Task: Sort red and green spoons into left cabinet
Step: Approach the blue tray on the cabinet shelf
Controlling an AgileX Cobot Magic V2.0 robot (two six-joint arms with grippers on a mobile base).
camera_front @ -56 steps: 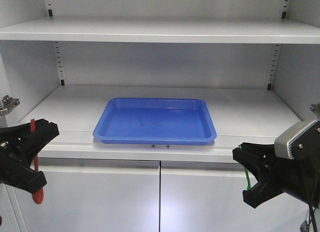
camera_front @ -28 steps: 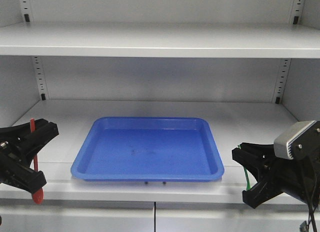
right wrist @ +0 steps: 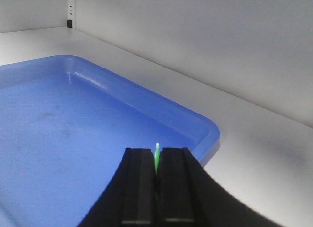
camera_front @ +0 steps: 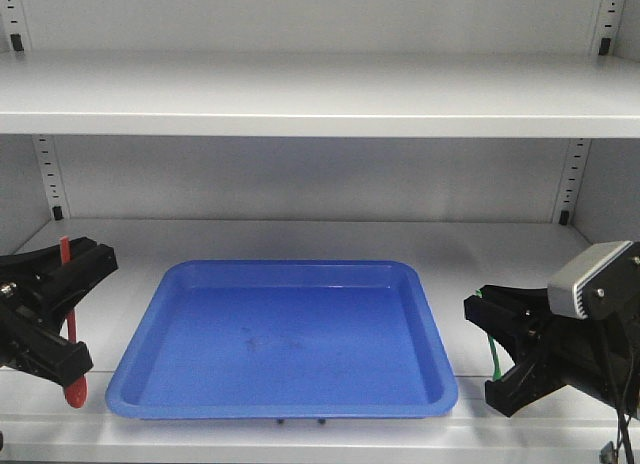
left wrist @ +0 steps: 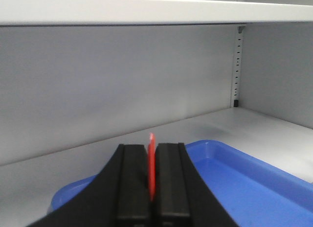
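My left gripper (camera_front: 80,309) sits at the left edge, shut on the red spoon (camera_front: 70,329), which hangs upright with its bowl down. The left wrist view shows that red spoon (left wrist: 151,161) pinched between the closed fingers of the gripper (left wrist: 152,188). At the right, my right gripper (camera_front: 495,344) is shut on the thin green spoon (camera_front: 492,356). Its handle, the green spoon (right wrist: 157,156), pokes out of the gripper (right wrist: 156,180). The cabinet's lower shelf (camera_front: 300,236) carries the blue tray (camera_front: 290,268) between both grippers.
An upper shelf (camera_front: 320,94) spans the cabinet overhead. Slotted uprights (camera_front: 572,179) stand at the rear corners. The tray (left wrist: 244,173) lies just right of and below the left gripper. The same tray (right wrist: 73,124) lies under and left of the right one.
The cabinet and tray have grown larger and nearer in view, and the lower doors have dropped out of sight. Both grippers keep their place in the frame, each still holding its spoon.
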